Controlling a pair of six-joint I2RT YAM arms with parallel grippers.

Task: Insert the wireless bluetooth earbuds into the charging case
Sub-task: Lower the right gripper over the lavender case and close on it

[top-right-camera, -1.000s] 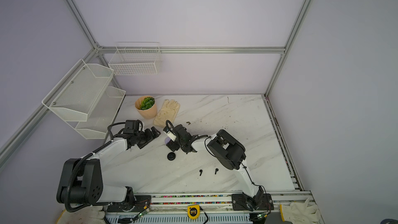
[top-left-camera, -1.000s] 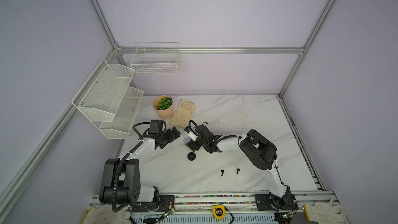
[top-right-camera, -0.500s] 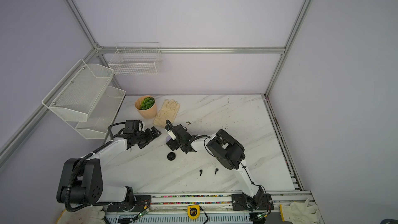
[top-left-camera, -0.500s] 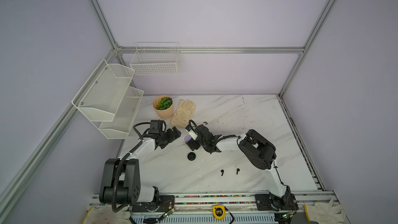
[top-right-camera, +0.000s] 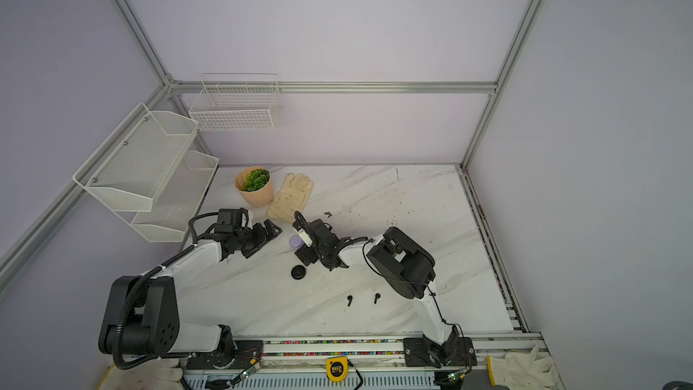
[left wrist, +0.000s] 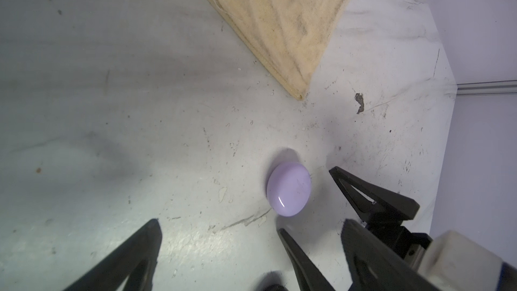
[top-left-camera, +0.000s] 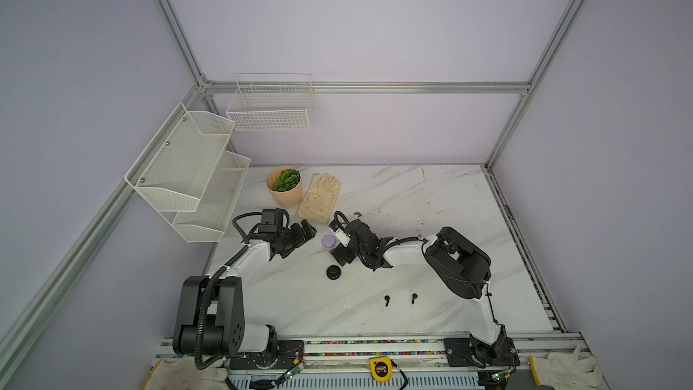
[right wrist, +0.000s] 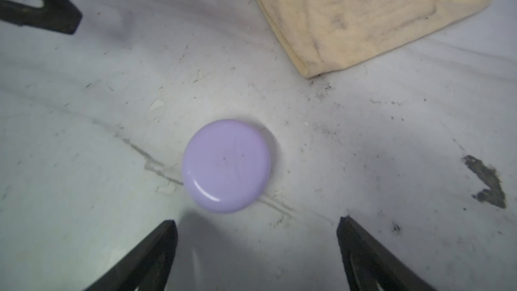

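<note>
A closed lilac charging case (right wrist: 226, 166) lies flat on the marble table (top-left-camera: 412, 211), between my two grippers in both top views. My right gripper (right wrist: 256, 220) is open, and the case sits just ahead of its fingertips without touching them. My left gripper (left wrist: 218, 226) is open and empty, with the lilac case (left wrist: 289, 188) off to one side of it. A round black charging case (top-left-camera: 333, 272) rests nearer the front. Two black earbuds (top-left-camera: 387, 300) (top-left-camera: 414, 297) lie loose on the table, further front and right.
A cream work glove (top-left-camera: 319, 197) and a potted green plant (top-left-camera: 285, 186) lie behind the grippers. White mesh shelves (top-left-camera: 187, 174) hang on the left wall and a wire basket (top-left-camera: 270, 106) on the back wall. The right arm's elbow (top-left-camera: 457, 260) is at mid-right.
The right gripper's jaws have spread a little wider in front of the lilac case. The left arm, both cases and the black earbuds have not moved.
</note>
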